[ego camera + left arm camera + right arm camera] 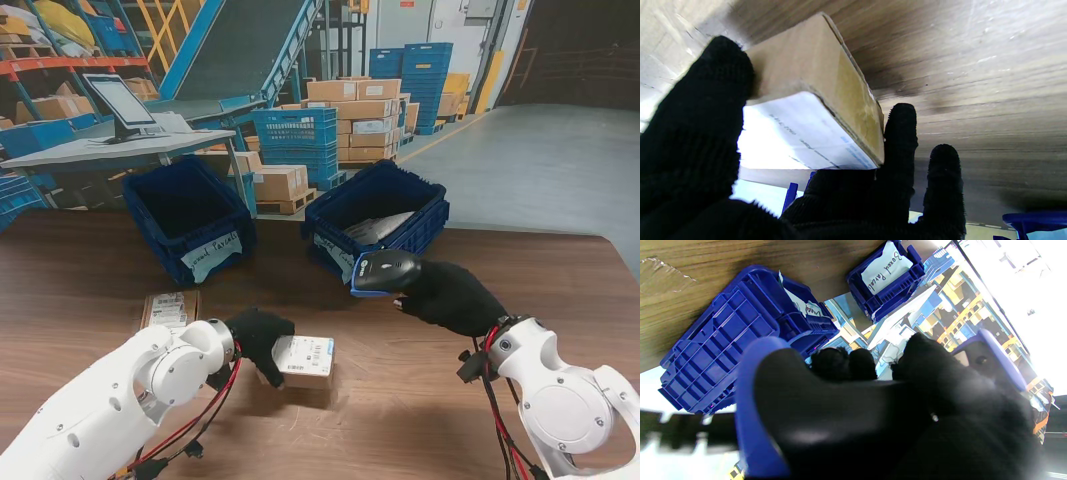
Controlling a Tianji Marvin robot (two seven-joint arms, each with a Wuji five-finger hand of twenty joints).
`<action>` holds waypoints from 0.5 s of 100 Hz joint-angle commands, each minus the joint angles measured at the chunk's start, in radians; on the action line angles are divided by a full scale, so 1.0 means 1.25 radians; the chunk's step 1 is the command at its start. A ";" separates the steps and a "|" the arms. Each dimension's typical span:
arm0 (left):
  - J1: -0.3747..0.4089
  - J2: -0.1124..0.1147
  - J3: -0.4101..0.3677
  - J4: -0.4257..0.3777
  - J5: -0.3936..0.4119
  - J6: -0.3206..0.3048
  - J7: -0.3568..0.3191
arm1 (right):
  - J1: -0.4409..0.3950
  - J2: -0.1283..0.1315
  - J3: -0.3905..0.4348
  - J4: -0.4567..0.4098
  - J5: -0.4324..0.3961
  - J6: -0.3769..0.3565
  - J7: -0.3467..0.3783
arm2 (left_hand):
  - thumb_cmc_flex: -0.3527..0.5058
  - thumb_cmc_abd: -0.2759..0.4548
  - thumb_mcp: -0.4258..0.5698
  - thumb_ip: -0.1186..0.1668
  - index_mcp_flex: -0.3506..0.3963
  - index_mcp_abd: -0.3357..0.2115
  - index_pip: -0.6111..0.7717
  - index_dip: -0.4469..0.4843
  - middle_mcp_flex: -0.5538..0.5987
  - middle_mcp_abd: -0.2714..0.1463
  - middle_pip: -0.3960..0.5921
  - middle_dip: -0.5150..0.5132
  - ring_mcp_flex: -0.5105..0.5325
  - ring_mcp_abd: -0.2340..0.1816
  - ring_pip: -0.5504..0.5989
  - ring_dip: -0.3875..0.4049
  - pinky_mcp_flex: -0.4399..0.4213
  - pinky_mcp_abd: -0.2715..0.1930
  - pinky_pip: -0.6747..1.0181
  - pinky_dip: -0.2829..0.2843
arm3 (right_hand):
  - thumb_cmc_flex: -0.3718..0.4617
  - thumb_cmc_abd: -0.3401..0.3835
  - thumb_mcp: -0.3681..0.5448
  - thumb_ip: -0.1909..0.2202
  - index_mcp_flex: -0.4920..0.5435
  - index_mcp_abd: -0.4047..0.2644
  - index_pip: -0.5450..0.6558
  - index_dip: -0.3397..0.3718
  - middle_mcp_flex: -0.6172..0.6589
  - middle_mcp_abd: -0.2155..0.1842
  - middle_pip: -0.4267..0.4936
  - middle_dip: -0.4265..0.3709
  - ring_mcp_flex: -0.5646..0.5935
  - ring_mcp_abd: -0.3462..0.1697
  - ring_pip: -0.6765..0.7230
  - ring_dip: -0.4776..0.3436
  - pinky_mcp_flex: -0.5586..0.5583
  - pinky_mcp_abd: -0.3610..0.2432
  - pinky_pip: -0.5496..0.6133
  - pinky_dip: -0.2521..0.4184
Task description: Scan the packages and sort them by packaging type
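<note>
My left hand (256, 338), in a black glove, is shut on a small cardboard box (303, 362) with a white barcode label facing up, held just over the table near me. The left wrist view shows that cardboard box (813, 100) pinched between thumb and fingers (900, 133). A black and blue handheld scanner (384, 271) sits in my right hand (445, 297), its head pointing left, toward the box. The right wrist view is mostly filled by the scanner (826, 413). A second flat labelled parcel (170, 308) lies on the table at the left.
Two blue crates stand at the table's far side: the left crate (190, 215) carries a handwritten "Boxed Parcels" label, the right crate (385, 215) holds a pale bag. The wooden table (400, 400) runs under both arms. Warehouse shelving and stacked cartons lie beyond.
</note>
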 commanded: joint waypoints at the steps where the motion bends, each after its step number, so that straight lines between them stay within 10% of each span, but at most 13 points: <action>1: 0.003 -0.003 0.003 0.000 0.004 0.000 -0.016 | -0.002 -0.002 -0.003 -0.003 0.000 -0.006 0.010 | 0.202 0.159 0.217 0.068 0.079 -0.188 0.167 0.035 0.030 -0.098 0.146 0.000 -0.036 -0.015 -0.015 -0.029 -0.021 0.030 0.006 0.012 | 0.092 0.066 0.078 -0.012 0.055 -0.049 0.022 0.015 0.012 0.019 -0.006 0.003 0.005 0.002 0.003 -0.001 0.000 -0.001 0.008 0.011; 14: -0.002 -0.001 0.009 -0.001 0.011 0.005 -0.026 | -0.003 -0.003 -0.004 0.000 0.003 -0.011 0.006 | 0.156 0.191 0.219 0.088 0.067 -0.164 0.078 0.021 -0.055 -0.087 0.186 -0.086 -0.072 -0.011 -0.041 -0.046 -0.038 0.032 -0.014 0.010 | 0.092 0.066 0.078 -0.012 0.055 -0.047 0.022 0.015 0.012 0.019 -0.007 0.003 0.005 0.002 0.003 -0.001 0.000 0.001 0.008 0.011; 20: -0.003 0.000 0.010 -0.002 0.010 0.010 -0.028 | -0.005 -0.003 -0.003 -0.001 0.004 -0.012 0.006 | 0.127 0.230 0.198 0.113 0.063 -0.148 0.005 -0.001 -0.107 -0.081 0.204 -0.255 -0.096 -0.007 -0.066 -0.072 -0.046 0.034 -0.028 0.014 | 0.092 0.066 0.077 -0.012 0.054 -0.048 0.022 0.015 0.011 0.019 -0.007 0.003 0.004 0.003 0.003 -0.001 -0.001 0.001 0.008 0.011; 34: 0.000 0.001 0.012 -0.007 0.020 0.014 -0.034 | -0.008 -0.003 -0.002 -0.003 0.003 -0.014 0.007 | 0.097 0.263 0.168 0.139 0.045 -0.124 -0.084 -0.063 -0.166 -0.069 0.161 -0.296 -0.152 0.000 -0.107 -0.104 -0.069 0.040 -0.058 0.013 | 0.093 0.066 0.077 -0.012 0.054 -0.048 0.022 0.015 0.012 0.019 -0.006 0.003 0.005 0.002 0.003 -0.001 -0.001 0.002 0.008 0.011; 50: 0.000 0.004 0.014 -0.015 0.026 0.019 -0.049 | -0.011 -0.003 -0.001 -0.004 0.004 -0.013 0.005 | 0.063 0.270 0.108 0.097 0.024 -0.097 -0.219 -0.142 -0.240 -0.054 0.093 -0.351 -0.216 0.013 -0.165 -0.162 -0.094 0.042 -0.103 0.017 | 0.093 0.066 0.077 -0.012 0.055 -0.047 0.022 0.015 0.012 0.019 -0.006 0.003 0.005 0.005 0.003 -0.001 -0.001 0.001 0.008 0.011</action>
